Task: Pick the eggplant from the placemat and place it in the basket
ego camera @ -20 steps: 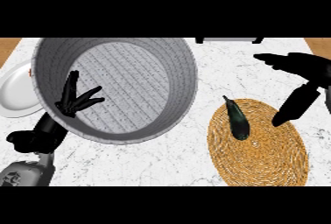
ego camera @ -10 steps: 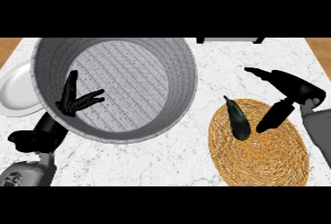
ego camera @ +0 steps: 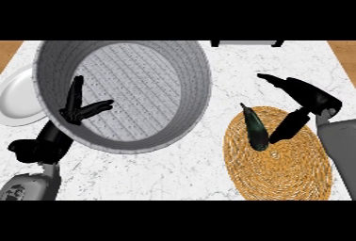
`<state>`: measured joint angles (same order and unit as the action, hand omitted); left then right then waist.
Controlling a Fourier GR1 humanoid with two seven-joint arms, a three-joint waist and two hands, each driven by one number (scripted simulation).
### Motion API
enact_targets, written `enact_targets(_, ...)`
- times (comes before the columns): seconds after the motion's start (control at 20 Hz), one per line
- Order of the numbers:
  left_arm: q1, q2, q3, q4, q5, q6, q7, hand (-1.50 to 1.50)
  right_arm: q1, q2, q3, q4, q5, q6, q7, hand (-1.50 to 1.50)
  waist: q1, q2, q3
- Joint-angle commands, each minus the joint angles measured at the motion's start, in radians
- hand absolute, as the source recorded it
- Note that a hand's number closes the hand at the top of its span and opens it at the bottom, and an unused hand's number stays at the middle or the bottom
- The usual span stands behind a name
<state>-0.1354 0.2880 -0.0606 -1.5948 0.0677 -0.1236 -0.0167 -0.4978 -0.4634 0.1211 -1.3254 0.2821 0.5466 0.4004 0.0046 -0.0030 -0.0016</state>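
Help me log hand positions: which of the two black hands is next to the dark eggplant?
The right black hand, over the woven straw placemat beside the dark eggplant; the left black hand shows against the grey basket.

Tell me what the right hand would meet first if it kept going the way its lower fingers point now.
Most likely the eggplant: the right hand has fingers angled down-left over the placemat, ending just beside it. Height above the mat is unclear from this one view.
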Motion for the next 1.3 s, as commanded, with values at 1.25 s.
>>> enact_targets(1.25, -0.023, -0.078, 0.056, -0.015, -0.116, -0.05, 0.049, 0.0, 0.045, 0.145, 0.012, 0.096, 0.307, 0.028, -0.038, -1.5, -0.003, 0.003, 0.002)
